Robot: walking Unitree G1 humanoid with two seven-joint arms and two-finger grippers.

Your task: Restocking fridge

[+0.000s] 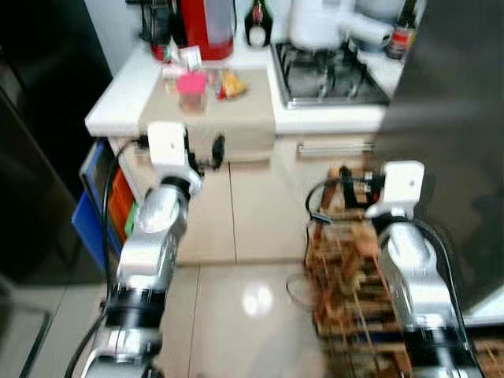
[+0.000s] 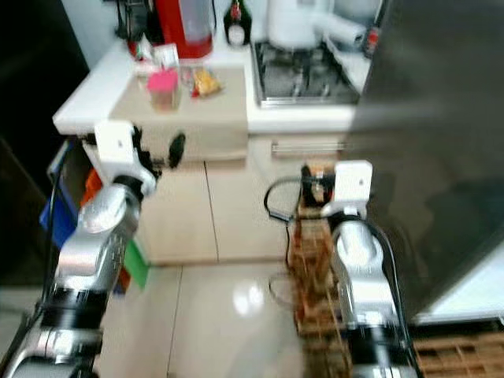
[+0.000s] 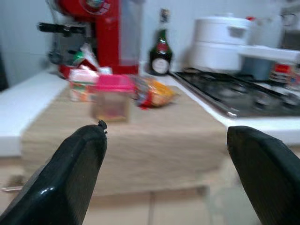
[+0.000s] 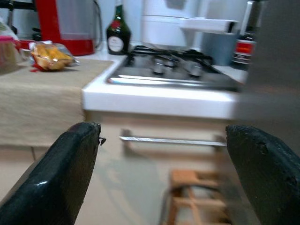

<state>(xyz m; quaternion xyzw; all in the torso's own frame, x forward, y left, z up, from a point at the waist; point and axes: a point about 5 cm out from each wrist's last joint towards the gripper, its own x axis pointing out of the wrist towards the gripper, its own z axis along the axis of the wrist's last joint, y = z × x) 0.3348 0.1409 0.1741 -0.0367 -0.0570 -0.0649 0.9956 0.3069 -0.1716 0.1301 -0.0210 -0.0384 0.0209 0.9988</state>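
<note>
Fingers (image 3: 70, 183) spread wide and holding nothing, both grippers (image 3: 166, 178) (image 4: 164, 178) are facing a counter (image 1: 126, 94) bearing a pink-lidded jar (image 3: 111, 97).

Two silver arms, lower left (image 1: 146, 252) and lower right (image 1: 417, 276) of the frame, each end in a white boxy wrist block. Black cables loop beside them, and black bands ring the arms lower down. Glossy black, rounded fingers (image 3: 70, 173) fill the wrist views' lower corners.

No readable text anywhere, frames too blurred. Dark bottle (image 3: 160, 50) on the counter (image 3: 28, 98) ahead of the left gripper (image 3: 166, 173) has a pale round label, illegible. Red-labelled bottle (image 4: 243, 47) beyond the right gripper (image 4: 164, 173): print unresolvable. Snack packet (image 3: 153, 92): no legible branding.
</note>
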